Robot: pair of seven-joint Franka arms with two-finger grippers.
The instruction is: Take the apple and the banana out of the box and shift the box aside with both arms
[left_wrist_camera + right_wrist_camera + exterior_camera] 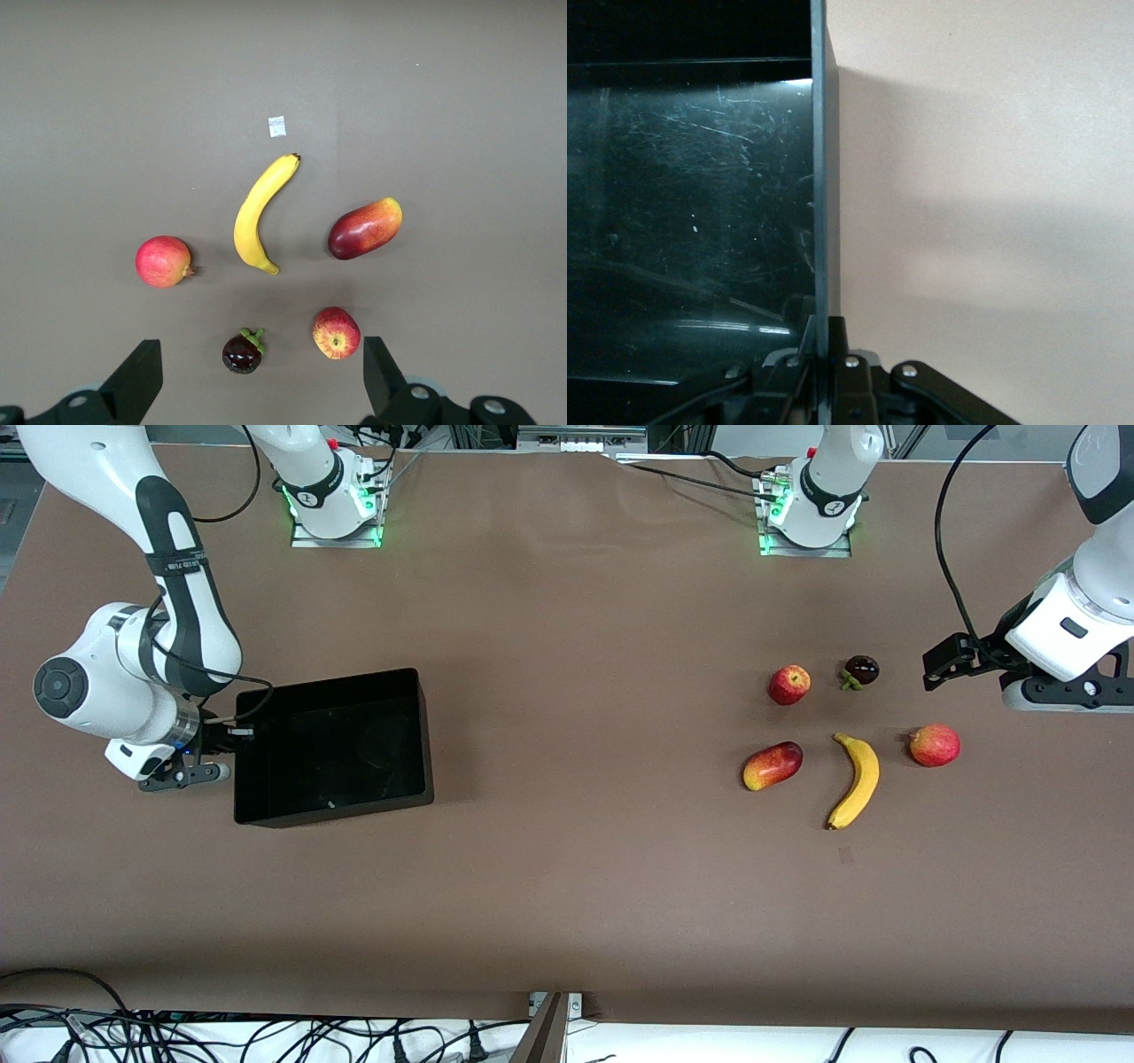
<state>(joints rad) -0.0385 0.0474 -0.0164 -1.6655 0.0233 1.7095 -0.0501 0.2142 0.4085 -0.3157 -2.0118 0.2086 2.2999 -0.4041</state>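
Note:
The black box (423, 735) sits toward the right arm's end of the table and holds nothing. My right gripper (235, 731) is shut on the box's end wall (819, 177), one finger inside and one outside (824, 341). The yellow banana (856, 779) and the small red apple (788, 685) lie on the table toward the left arm's end; both show in the left wrist view, the banana (259, 214) and the apple (337, 332). My left gripper (1067, 695) hangs open and empty in the air beside the fruits (261, 382), touching none.
A red-and-yellow mango (772, 766) lies beside the banana, nearer the front camera than the apple. A round red fruit with a crown tip (935, 745) lies beside the banana toward the left arm's end. A dark mangosteen (860, 670) lies beside the apple.

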